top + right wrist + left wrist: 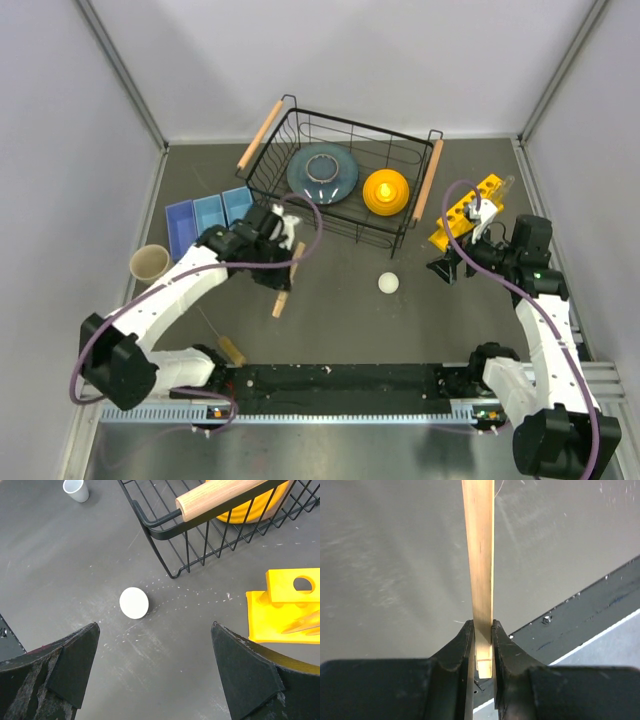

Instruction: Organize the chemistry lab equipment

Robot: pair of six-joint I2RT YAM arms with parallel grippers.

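Two findings. Found left gripper (pixel 482 628) clenched on short flat wooden stick (pixel 479 555), centre frame. Found right gripper (pixel 154 630) spread wide, empty, near small white round piece (pixel 134 603), centre; yellow plastic holed rack (pixel 267 622) at right edge.

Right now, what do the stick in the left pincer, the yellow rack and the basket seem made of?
The stick, clamped in the left pincer: likely wood, pale tan, matte, faint grain streaks. The yellow rack: probably plastic, even bright colour, smooth faces, clean round hole. The basket: thin black wire, likely coated metal; its handle looks like bare light wood.
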